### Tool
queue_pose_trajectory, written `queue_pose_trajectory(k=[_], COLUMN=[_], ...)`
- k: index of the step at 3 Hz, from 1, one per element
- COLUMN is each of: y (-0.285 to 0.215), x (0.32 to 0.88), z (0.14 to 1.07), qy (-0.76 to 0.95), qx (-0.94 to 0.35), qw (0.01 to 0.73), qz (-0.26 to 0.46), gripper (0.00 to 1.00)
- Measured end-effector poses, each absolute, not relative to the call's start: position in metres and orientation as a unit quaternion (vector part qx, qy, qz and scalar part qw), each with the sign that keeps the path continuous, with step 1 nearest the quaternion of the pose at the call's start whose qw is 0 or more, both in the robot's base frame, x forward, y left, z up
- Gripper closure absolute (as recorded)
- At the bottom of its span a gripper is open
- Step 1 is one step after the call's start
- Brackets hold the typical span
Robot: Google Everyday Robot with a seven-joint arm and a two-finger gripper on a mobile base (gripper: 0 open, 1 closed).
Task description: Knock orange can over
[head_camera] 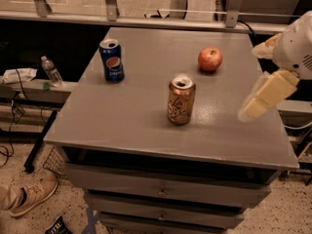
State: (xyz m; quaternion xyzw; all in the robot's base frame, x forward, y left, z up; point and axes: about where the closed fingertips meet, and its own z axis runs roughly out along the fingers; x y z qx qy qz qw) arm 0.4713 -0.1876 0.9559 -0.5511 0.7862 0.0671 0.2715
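Orange can (181,100) upright near centre of bench (122,126), blue Pepsi can (111,60) rear left, apple (210,59) rear right, gripper (265,94) over bench's right edge, well apart from it, open and empty

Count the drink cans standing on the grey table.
2: the blue Pepsi can at the far left, the orange can near the middle. None looks hidden. The tool hangs by the table's right edge.

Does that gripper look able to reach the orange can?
Probably yes: the gripper hangs right of the orange can, with only bare table between them; the apple sits farther back.
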Motion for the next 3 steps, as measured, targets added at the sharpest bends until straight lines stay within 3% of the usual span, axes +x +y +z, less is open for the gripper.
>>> queue_pose_trajectory(k=[1,3], y=[-0.161,-0.11], x=[0.501,0.533], z=[0.942,0.911], qy=[0.77,0.744], qx=[-0.524,-0.521], qw=[0.342,0.374], qz=[0.129,0.189], gripper=[0.0,0.0])
